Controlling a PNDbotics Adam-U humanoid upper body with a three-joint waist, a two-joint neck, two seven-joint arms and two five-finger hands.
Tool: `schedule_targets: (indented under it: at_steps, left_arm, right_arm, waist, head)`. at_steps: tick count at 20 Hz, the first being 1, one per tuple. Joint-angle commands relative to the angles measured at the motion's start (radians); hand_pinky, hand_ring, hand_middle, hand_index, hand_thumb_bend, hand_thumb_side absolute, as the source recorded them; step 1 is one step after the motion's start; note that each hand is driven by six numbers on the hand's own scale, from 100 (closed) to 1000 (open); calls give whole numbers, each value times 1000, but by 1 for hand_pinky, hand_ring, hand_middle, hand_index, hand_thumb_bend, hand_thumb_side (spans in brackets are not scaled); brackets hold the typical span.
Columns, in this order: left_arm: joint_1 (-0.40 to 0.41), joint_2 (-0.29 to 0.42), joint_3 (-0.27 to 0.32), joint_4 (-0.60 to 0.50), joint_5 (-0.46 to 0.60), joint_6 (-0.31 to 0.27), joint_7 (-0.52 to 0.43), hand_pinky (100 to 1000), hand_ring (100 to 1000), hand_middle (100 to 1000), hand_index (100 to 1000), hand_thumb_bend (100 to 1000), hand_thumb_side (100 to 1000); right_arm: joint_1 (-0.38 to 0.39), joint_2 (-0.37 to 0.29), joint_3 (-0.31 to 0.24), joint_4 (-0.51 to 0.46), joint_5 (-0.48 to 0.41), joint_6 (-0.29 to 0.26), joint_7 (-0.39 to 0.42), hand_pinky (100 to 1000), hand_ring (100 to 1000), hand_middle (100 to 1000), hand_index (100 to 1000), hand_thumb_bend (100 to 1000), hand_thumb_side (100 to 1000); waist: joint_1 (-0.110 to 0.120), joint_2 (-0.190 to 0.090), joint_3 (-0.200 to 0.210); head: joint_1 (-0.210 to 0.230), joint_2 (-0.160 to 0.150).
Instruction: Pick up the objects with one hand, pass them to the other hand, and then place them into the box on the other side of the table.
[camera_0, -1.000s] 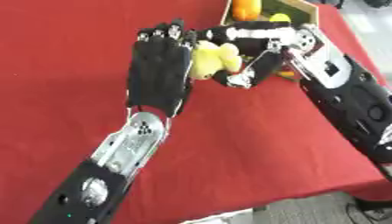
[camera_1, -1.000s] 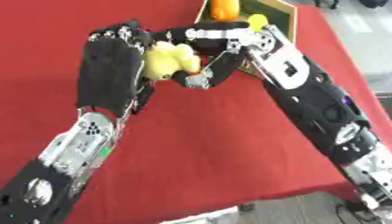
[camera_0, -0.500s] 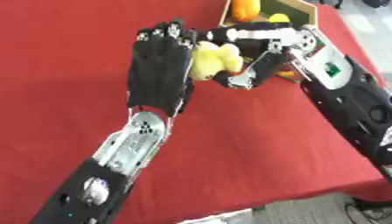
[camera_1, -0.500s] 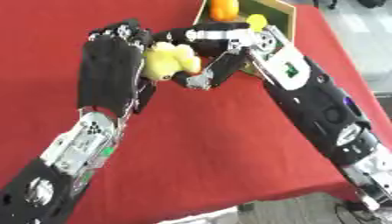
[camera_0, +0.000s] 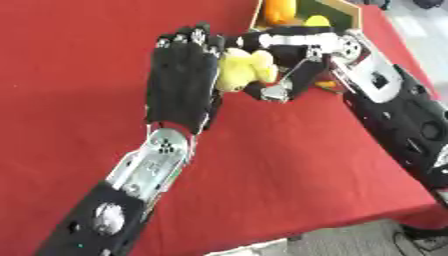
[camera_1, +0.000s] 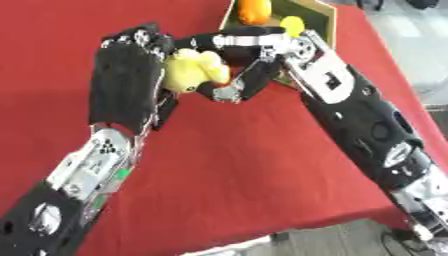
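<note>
Left eye view: your left hand stands upright over the red table, back toward the camera. Its fingers are mostly curled, and its palm side meets the yellow soft toy. Your right hand reaches in from the right with its fingers curled around the toy's far side. The toy is off the table, sandwiched between both hands. You cannot tell from here how much of the toy the left thumb covers.

Risk: if you release the left hand before the right fingers enclose the toy, it may drop onto the table. A soft, rounded toy can also squeeze out sideways under uneven pressure.

Right eye view: the box sits at the far edge of the table, just behind the right hand. It already holds an orange item and a small yellow item.

Risk: the right forearm lies close to the box's near wall. Swinging toward the box without lifting first may knock the wall or shift the box.
</note>
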Motion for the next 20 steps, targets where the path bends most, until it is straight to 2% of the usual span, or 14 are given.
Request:
schedule_targets:
  at_steps: [1,2,3,5,8,9,11,14,20]
  left_arm:
    - [-12,-24,-2,0,-16,-3,-3,461,479,485,662,381,100]
    - [-11,-24,-2,2,-25,-3,-5,470,489,497,676,394,100]
    - [-10,-23,-3,5,-33,-4,-8,506,532,544,734,444,100]
    - [-9,-23,-3,8,-48,-6,-14,518,545,558,747,491,100]
    - [-8,-23,-3,8,-66,-13,-21,545,582,598,783,615,100]
    - [-8,-24,-4,8,-71,-17,-22,558,600,616,799,714,100]
    - [-7,-24,-5,7,-82,-27,-24,569,612,629,808,820,100]
    - [-7,-24,-6,6,-93,-39,-26,574,618,636,813,891,105]
    - [-6,-24,-4,5,-99,-46,-21,576,625,646,829,926,183]
  right_arm:
    - [-6,-17,-13,-27,-17,22,4,772,1000,137,359,100,185]
    - [-5,-17,-16,-26,-19,31,4,772,1000,137,359,100,184]
    - [-5,-17,-18,-26,-21,39,4,772,1000,136,357,100,183]
    - [-4,-18,-20,-27,-25,52,4,771,1000,134,355,100,183]
    - [-2,-18,-21,-29,-27,65,4,770,1000,132,350,100,187]
    - [-2,-18,-20,-30,-27,68,4,769,1000,131,349,100,182]
    - [-1,-17,-22,-29,-28,77,4,768,1000,131,348,100,180]
    - [0,-17,-25,-31,-32,85,4,768,1000,130,347,100,174]
    - [5,-17,-27,-32,-28,83,4,766,1000,132,345,100,169]
  waist:
    - [3,-14,-5]
    - [3,-14,-5]
    - [3,-14,-6]
    - [4,-14,-7]
    - [4,-14,-8]
    - [4,-14,-8]
    - [4,-14,-9]
    - [5,-14,-10]
    - [4,-12,-10]
  head:
    - [-3,3]
    - [-3,3]
    - [-3,3]
    - [-3,4]
    - [-3,4]
    - [-2,3]
    - [-4,2]
    - [-5,3]
    - [-6,4]
